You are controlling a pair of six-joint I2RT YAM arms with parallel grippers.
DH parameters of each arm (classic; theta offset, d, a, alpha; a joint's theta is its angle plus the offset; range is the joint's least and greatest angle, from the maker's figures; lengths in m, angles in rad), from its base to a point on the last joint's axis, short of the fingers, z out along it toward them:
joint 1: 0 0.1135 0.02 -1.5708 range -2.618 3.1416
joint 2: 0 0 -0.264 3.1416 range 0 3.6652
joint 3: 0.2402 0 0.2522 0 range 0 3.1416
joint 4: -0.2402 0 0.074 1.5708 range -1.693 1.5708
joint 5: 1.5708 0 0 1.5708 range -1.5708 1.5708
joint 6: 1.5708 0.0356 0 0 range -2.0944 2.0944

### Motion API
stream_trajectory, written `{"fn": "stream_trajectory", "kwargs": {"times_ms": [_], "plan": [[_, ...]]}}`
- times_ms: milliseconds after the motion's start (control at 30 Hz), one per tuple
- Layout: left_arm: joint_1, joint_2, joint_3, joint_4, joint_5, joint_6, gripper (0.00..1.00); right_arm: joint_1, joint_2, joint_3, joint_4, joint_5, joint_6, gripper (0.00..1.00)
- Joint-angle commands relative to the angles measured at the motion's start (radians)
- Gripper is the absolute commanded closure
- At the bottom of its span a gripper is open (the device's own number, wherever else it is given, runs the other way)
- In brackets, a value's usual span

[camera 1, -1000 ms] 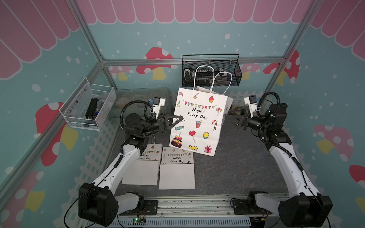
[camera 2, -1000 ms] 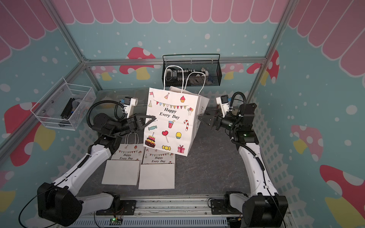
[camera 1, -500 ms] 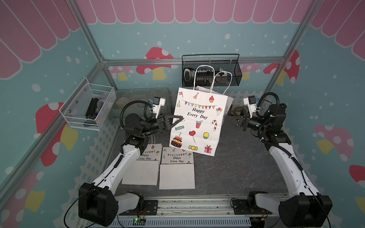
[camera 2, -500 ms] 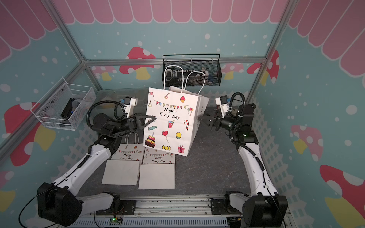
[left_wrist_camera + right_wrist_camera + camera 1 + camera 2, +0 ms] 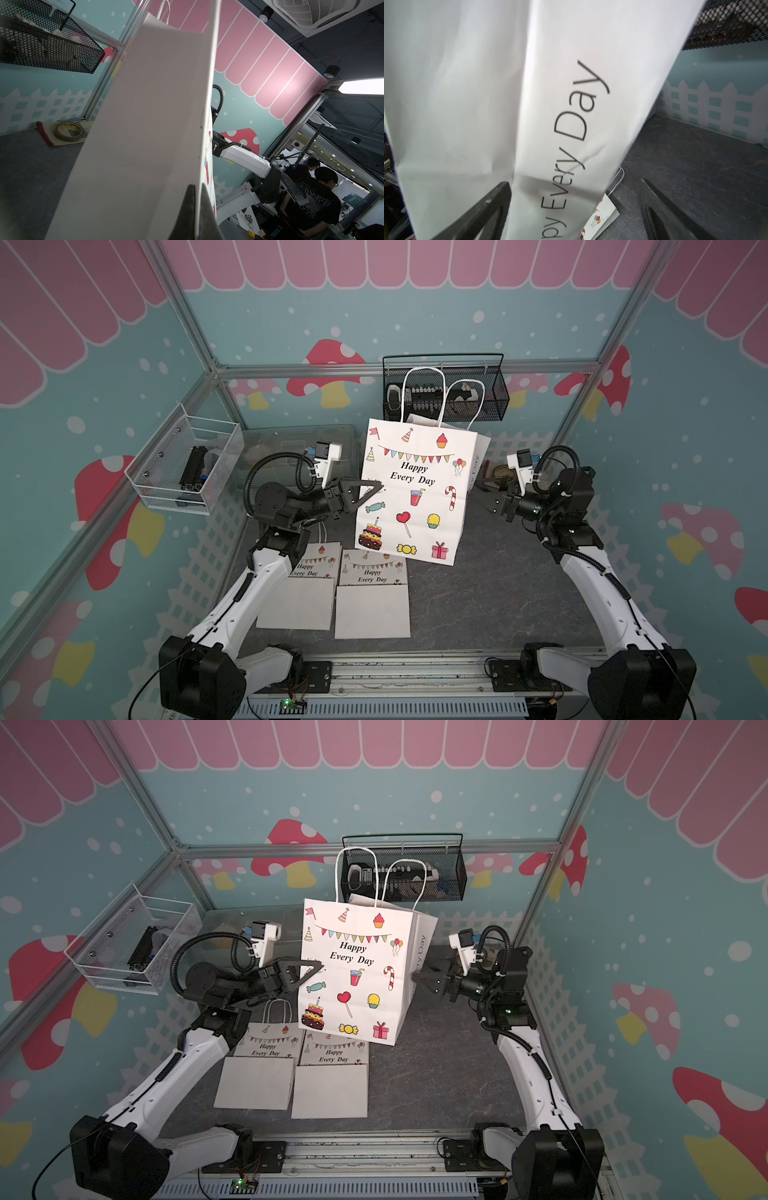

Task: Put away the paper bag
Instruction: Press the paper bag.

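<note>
Dark tabletop (image 5: 498, 605) holds two folded bags (image 5: 372, 605); just behind them the paper bag (image 5: 415, 489) hangs upright in the air, not flattened. Left gripper (image 5: 378, 484) pinches its edge, right gripper (image 5: 417, 982) gapes beside it. Folding and storing remain, I judge.

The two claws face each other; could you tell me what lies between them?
The upright paper bag, in both top views; the left claw pinches its edge, the right claw stands open.

We see a white paper bag (image 5: 415, 497) with colourful party cartoons and black lettering; a black mesh basket (image 5: 496, 402); a marbled dark grey tabletop (image 5: 498, 593); teal walls (image 5: 415, 315) with pink scallops, red mushrooms
</note>
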Motion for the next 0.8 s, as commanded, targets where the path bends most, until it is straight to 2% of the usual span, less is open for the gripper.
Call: {"fn": "stream_trajectory", "kwargs": {"times_ms": [0,367,567,767], "plan": [[0.005,-0.02,0.029,0.091,-0.034,-0.068,1.0,0.008,-0.032,-0.028,0.06,0.018,0.015,0.02],[0.006,-0.021,0.025,0.145,-0.081,-0.114,1.0,0.04,-0.081,-0.182,0.155,0.031,0.061,0.01],[0.005,0.007,0.022,0.224,-0.072,-0.176,1.0,0.108,-0.067,-0.148,0.156,0.042,0.047,0.01],[-0.004,0.012,0.029,0.222,-0.061,-0.176,1.0,0.153,-0.043,-0.117,0.195,0.055,0.072,0.02]]}}
